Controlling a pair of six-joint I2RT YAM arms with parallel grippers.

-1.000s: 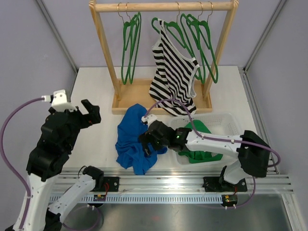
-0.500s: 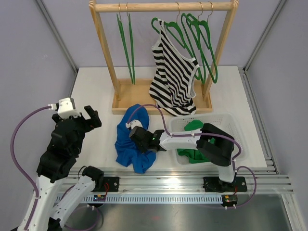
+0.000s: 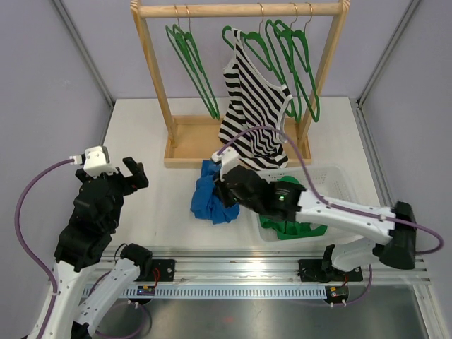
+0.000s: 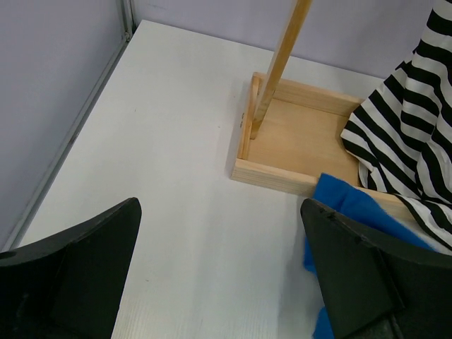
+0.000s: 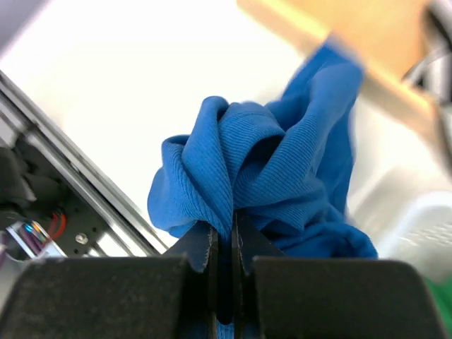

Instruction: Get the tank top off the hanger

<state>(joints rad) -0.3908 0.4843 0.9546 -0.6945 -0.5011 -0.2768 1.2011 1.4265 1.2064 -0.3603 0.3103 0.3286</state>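
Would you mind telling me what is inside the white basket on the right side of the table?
A green garment lies in the white basket. The right arm crosses over it, covering part of the basket, and anything beneath the garment is hidden.

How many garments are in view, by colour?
Black-and-white: 1, the striped tank top
Blue: 1, the blue garment, pinched in the right tool
Green: 1, the green garment in the basket
Total: 3
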